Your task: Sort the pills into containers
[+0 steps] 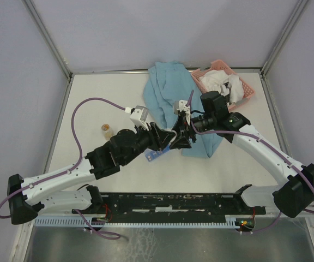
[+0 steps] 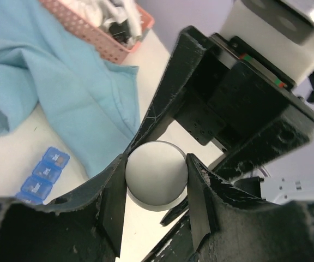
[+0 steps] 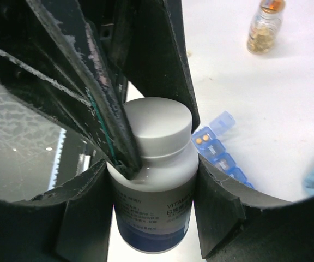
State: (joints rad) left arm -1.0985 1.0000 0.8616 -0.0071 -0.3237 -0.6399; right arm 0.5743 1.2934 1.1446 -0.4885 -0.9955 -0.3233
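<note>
Top view, grippers: my left gripper (image 1: 167,139) and right gripper (image 1: 185,135) meet nose to nose at mid-table; grip unreadable from here.
Top view, containers: one blue organiser strip (image 1: 156,156) lies flat on the table (image 1: 91,98), just beside the left gripper.
Top view, count: one vial (image 1: 107,130), one blue cloth (image 1: 168,90), one pink basket (image 1: 222,68).
Left wrist, grip: my left fingers (image 2: 113,202) are pinched on the white cap (image 2: 157,180), one on each side.
Right wrist, grip: my right fingers (image 3: 217,207) are clamped on the body of one bottle (image 3: 151,215).
Right wrist, pills: two orange-tan dots sit in a cell near the strip's end; the vial's grains are uncountable and the bottle's contents are hidden.
Handling, judged: pills light, hard and prone to roll, so pour rather than pinch. The strip is light, stiff and likely to skid, so take it by its long edges.
</note>
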